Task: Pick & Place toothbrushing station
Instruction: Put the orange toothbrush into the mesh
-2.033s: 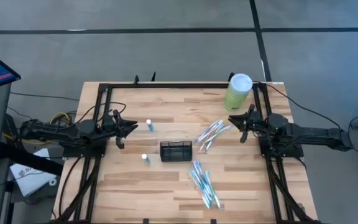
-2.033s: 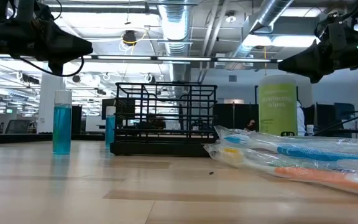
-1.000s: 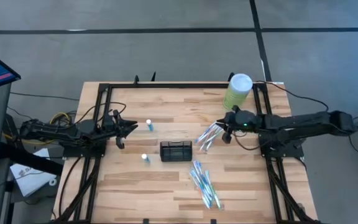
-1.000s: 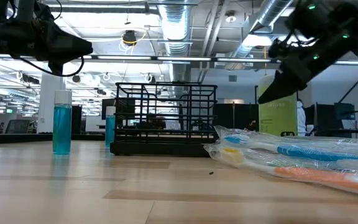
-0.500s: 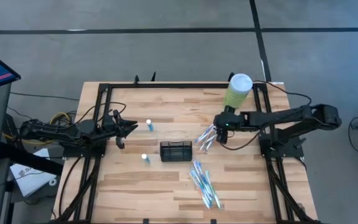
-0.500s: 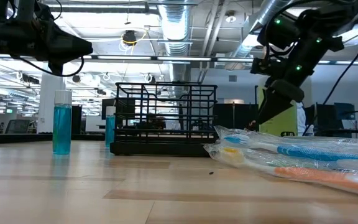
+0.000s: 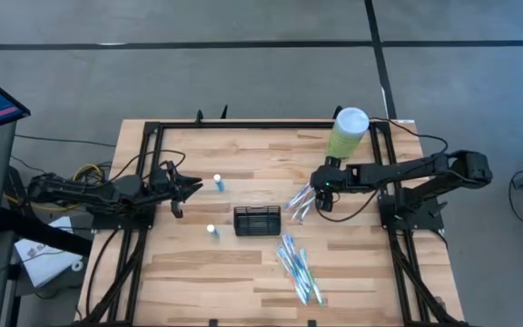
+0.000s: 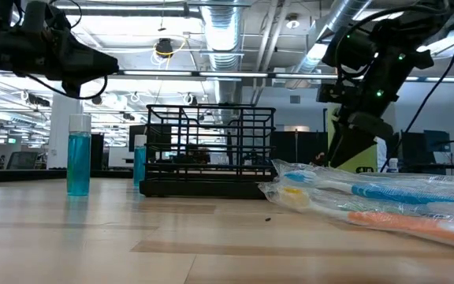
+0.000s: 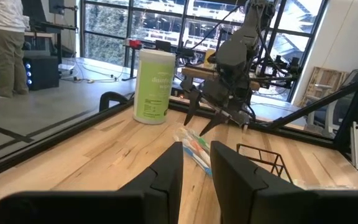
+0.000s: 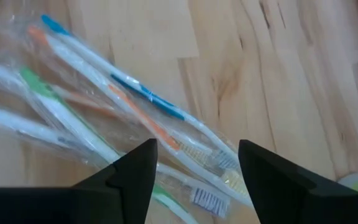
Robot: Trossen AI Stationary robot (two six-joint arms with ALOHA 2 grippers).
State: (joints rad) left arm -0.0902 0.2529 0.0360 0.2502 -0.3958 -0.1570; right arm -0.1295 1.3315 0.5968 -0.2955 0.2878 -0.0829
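The toothbrushing station, a low black wire-mesh holder, stands upright near the middle of the wooden table; it looks empty, and no gripper touches it.

Well to the left of the station, the left gripper hangs above the table at the end of its stretched arm. In its wrist view the two fingers stand a little apart, with a narrow gap between them and nothing inside.

Between this gripper and the station are two small bottles with blue liquid: one bottle stands further back, the second bottle stands just beside the left end of the station.

In front of the station, slightly to its right, lies a bundle of toothbrushes in clear wrapping.

To the right of the station and a little behind it lies another bundle of wrapped toothbrushes. The right gripper is directly above this bundle, pointing down. Its fingers are spread wide, the toothbrushes are visible between them, and they do not clamp anything.

Further right and behind the station, at the back corner of the table, stands a tall pale-green canister with a white lid.
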